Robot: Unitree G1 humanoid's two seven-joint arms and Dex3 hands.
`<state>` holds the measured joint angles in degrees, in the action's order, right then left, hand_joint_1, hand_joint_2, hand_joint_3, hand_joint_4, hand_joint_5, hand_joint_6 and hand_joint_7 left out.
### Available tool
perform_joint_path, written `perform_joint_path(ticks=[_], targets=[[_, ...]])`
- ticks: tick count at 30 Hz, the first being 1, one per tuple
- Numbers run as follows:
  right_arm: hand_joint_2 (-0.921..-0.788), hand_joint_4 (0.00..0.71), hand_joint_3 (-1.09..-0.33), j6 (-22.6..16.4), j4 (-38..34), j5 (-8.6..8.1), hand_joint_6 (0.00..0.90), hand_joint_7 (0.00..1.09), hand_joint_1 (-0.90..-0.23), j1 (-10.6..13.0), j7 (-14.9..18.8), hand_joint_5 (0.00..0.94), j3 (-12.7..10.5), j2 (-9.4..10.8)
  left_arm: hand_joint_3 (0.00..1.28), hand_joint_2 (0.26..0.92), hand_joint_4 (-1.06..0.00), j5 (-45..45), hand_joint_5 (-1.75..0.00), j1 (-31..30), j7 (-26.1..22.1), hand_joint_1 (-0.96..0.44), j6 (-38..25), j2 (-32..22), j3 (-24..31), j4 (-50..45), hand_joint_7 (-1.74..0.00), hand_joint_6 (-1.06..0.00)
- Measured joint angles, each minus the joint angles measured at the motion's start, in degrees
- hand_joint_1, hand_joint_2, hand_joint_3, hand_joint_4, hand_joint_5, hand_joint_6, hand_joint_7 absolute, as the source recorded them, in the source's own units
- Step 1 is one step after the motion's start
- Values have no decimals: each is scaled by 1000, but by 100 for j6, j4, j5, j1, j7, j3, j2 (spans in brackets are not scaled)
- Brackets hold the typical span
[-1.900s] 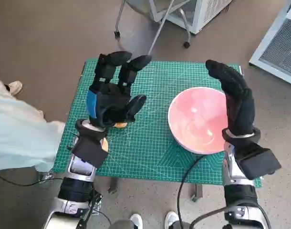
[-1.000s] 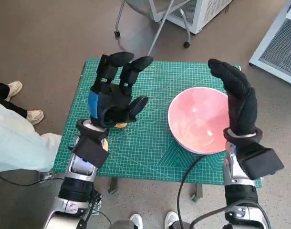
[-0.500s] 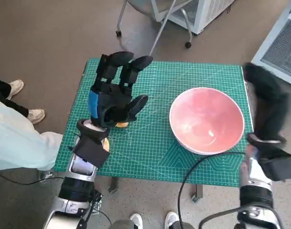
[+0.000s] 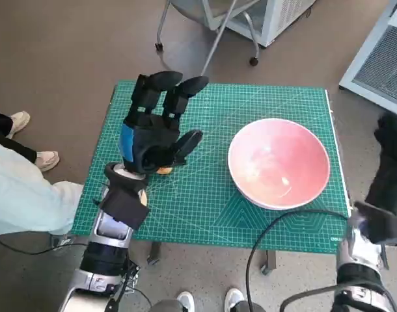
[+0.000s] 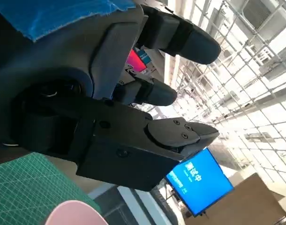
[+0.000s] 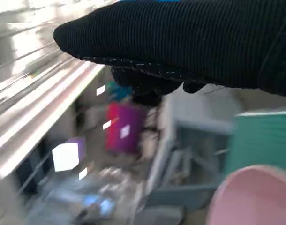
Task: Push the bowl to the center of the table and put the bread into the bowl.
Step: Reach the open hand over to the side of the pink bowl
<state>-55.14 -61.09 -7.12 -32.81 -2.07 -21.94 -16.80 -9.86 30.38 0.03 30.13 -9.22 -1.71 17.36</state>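
The empty round pink bowl sits right of centre on the green-matted table, the black blue-taped left hand spread empty over small orange-brown bread, the gloved right hand off the table's edge, its grip unclear.

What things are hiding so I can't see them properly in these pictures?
- The bread: head view, only an orange sliver shows under the left hand.
- The right hand: head view, cut by the picture's edge; right wrist view is blurred, so its fingers can't be read.
- The bowl: both wrist views show only a pink rim.
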Motion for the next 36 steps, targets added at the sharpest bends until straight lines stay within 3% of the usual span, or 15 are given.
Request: perform_joint_path(ticks=[9,20,27,36], targets=[[-921,311,-907,475,-652,-227,57,741,-480,-211,5,0,-130,75,523,696,-87,-18,-924,-16,0,39,-14,-4,23,-22,-1047,-193],[-921,262,-933,1219,-969,-676,51,758,-459,-558,475,0,-355,408,495,704,-111,-97,-876,-81,31,22,-19,-115,70,-106,-1016,-213],[-921,243,-964,1589,-1096,-736,10,752,-472,-813,537,1,-394,570,430,735,-140,-109,-822,-215,51,4,-20,-195,132,-182,-974,-231],[-921,259,-947,1986,-1203,-751,32,764,-493,-1044,537,9,-447,766,331,790,-183,-153,-733,-394,124,-19,-20,-315,254,-297,-900,-264]])
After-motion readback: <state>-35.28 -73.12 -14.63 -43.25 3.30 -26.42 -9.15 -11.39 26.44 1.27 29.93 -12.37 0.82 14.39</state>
